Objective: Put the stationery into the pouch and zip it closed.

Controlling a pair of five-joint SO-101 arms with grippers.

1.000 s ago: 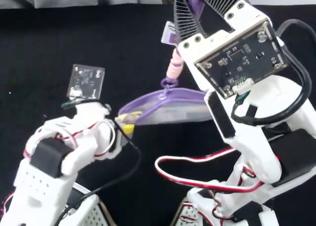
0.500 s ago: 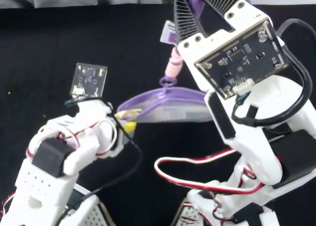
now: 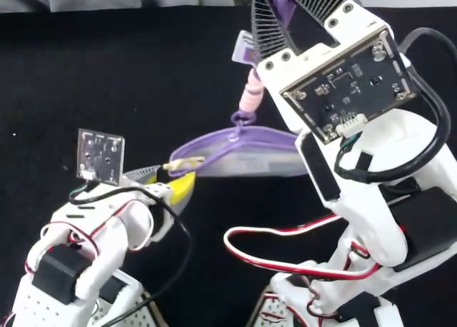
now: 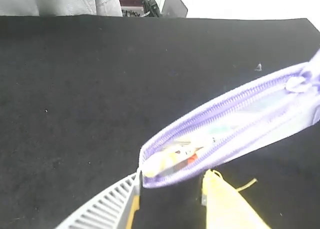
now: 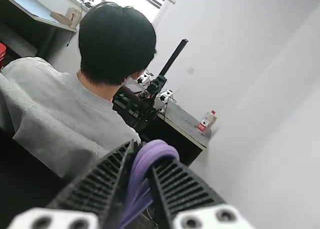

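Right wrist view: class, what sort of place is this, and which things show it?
Probably an office or lab workroom: a desk against a white wall holds a bottle and black equipment, and the work table is covered in black.

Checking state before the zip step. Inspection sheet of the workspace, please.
surface: black table.
job's things: purple pouch unzipped, stationery inside; purple strap above it.
clutter: pale speck.
grippers: left gripper open at the pouch's end; right gripper raised, shut on strap.
cables: black cable loops off left arm; red-white wires by right arm.
surroundings: desk with bottle, white wall.
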